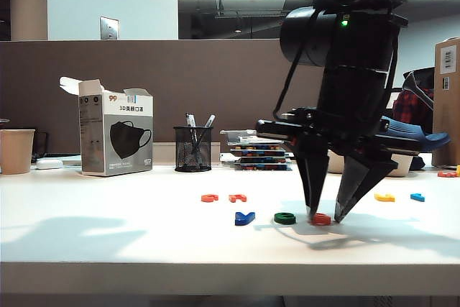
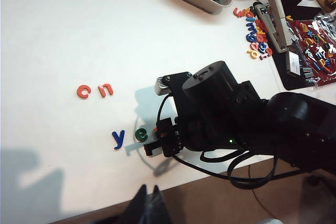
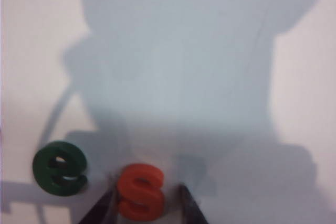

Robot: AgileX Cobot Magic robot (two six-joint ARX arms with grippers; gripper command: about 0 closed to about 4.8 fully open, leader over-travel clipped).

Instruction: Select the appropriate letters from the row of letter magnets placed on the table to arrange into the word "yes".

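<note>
Letter magnets [image 1: 285, 218] on white table [image 1: 108, 235]

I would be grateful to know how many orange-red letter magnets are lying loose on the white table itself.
More than 3: an orange-red c and n side by side behind the row, and the s beside the green e, between the right pincer's fingers, plus several beside the stapler. More may be hidden behind the arm.
</note>
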